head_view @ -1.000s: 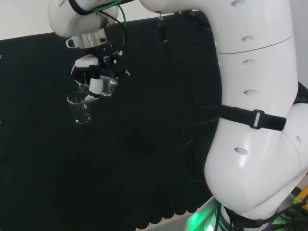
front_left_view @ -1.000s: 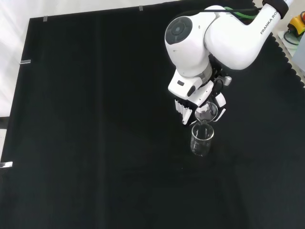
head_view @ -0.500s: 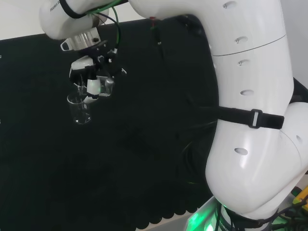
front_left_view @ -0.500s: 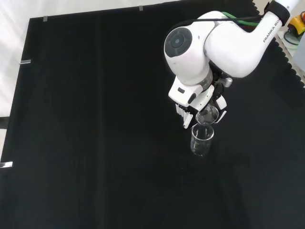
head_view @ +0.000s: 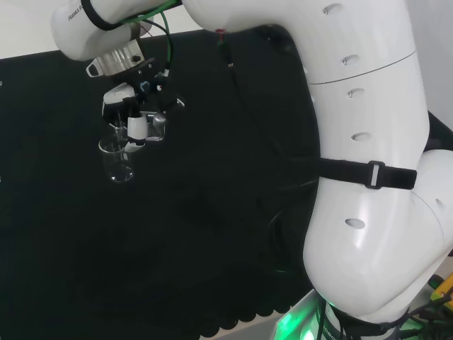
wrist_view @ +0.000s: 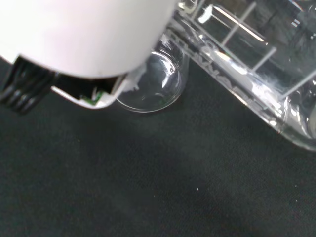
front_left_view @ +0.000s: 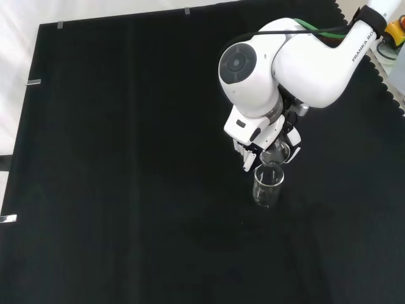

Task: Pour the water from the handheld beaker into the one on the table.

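A clear glass beaker (front_left_view: 267, 186) (head_view: 117, 160) stands upright on the black cloth. Just above its rim the hand (front_left_view: 261, 140) (head_view: 134, 113) holds a second clear beaker (front_left_view: 274, 152) (head_view: 144, 127), fingers curled round it, tipped over with its mouth toward the standing one. In the wrist view the held beaker (wrist_view: 256, 54) is close and large, with printed scale lines on its wall, and the standing beaker (wrist_view: 153, 84) sits on the cloth beyond it, partly behind a white part of the hand (wrist_view: 74, 34). I cannot make out the water level in either.
The arm's big white links (head_view: 368, 170) rise at the right of the head view, and a white link with a round grey cap (front_left_view: 253, 69) stands over the hand in the front view. Black cloth (front_left_view: 126, 158) stretches wide to the left of the beakers in the front view.
The arm's upper links have swung a little, leftward in the head view. The hand and the tipped beaker stay over the standing beaker, which has not moved.
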`<state>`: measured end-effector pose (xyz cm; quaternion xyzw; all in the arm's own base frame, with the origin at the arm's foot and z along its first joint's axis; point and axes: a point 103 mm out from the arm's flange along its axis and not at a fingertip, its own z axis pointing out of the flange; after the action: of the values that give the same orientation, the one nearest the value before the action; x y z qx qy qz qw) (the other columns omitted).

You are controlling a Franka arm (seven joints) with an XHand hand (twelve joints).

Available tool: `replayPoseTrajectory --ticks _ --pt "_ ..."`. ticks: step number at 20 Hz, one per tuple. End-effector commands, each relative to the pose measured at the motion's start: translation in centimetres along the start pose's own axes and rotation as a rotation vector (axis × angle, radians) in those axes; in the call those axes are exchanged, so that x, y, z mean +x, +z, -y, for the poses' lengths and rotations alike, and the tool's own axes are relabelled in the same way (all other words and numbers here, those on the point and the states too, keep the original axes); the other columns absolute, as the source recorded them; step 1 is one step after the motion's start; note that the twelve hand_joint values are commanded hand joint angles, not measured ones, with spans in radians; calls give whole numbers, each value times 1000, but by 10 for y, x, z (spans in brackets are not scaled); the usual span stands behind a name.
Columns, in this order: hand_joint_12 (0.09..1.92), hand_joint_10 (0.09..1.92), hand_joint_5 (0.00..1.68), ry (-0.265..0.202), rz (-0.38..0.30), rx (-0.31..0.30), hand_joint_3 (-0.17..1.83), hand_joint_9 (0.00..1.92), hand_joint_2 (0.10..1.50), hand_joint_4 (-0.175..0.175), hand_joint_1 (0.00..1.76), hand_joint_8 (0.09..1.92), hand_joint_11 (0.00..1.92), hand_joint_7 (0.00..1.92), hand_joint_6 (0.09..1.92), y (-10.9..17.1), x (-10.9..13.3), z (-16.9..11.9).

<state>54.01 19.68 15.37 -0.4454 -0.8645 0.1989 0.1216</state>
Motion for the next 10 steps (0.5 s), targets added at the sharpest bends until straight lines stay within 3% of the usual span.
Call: replayPoseTrajectory --ticks 1,10 --pt "1269 1455 773 6 23 24 1151 1530 508 -175 1393 1920 1200 1455 1920 1 2 0" --pt "1268 1455 776 21 79 40 1152 1533 507 -175 1394 1920 1201 1455 1920 -1 5 -1"
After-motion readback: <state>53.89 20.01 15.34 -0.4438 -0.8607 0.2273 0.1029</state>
